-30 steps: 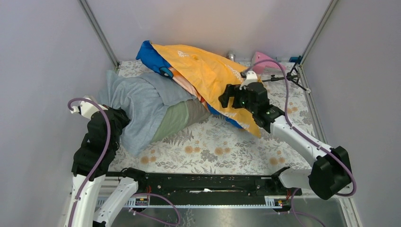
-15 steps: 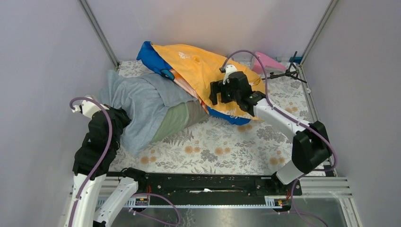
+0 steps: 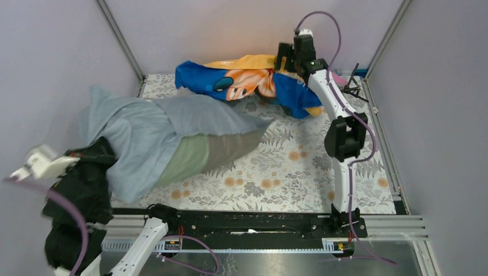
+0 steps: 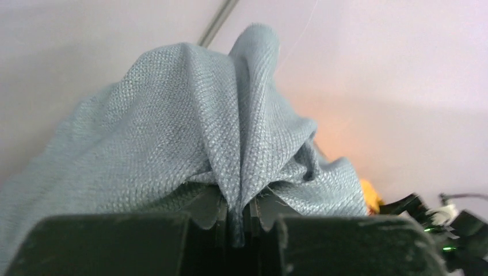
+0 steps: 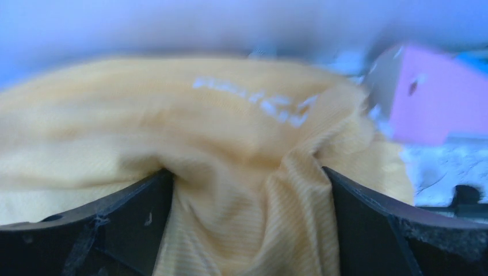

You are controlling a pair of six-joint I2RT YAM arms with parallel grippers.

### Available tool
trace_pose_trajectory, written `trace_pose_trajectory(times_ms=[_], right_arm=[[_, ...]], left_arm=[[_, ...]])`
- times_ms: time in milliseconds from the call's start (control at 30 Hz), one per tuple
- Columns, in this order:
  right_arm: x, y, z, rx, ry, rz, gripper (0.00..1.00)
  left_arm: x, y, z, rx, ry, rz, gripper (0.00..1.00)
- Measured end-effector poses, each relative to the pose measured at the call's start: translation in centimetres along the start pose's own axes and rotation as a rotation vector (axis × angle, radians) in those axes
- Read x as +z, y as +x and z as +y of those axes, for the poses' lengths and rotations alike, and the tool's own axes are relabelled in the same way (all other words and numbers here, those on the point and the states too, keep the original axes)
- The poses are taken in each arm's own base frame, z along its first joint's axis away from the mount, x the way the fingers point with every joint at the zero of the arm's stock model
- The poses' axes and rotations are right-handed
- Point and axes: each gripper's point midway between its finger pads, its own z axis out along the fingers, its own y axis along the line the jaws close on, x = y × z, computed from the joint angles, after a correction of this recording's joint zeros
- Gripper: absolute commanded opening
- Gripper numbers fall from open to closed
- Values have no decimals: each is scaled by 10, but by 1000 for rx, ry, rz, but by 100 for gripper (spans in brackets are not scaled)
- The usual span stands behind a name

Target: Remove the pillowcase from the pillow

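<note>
Our left claw (image 4: 239, 227) is closed tight on a bunched fold of the grey-blue pillowcase (image 4: 190, 132) — the cloth rises in a peak from between its fingers. From above, we see the pillowcase spread over the left of the flower-print table cover (image 3: 288, 167), with the pillow (image 3: 198, 156) showing a grey-green end at its mouth, toward the middle. Our right claw (image 5: 246, 178) stands wide apart at the back — the orange case (image 5: 103, 126) bulges between its fingers, above blue cartoon-print fabric (image 3: 201, 80).
</note>
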Motion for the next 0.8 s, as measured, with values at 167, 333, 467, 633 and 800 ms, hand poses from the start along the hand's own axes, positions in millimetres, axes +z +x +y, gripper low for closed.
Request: trace_pose_trajectory(times_ms=[167, 333, 467, 633, 800], right_arm=[[25, -57, -16, -4, 95, -105, 100], [20, -47, -25, -48, 134, -57, 100], [1, -31, -21, -66, 92, 10, 100], [-63, -69, 2, -79, -36, -57, 100], [-178, -119, 37, -83, -233, -213, 100]], left_arm=[[-45, -76, -3, -122, 101, -178, 0], [-71, -113, -43, -197, 350, -226, 0], [-77, -107, -80, -172, 522, -175, 0], [-66, -81, -130, -128, 690, -66, 0], [-50, -52, -159, -134, 774, 7, 0]])
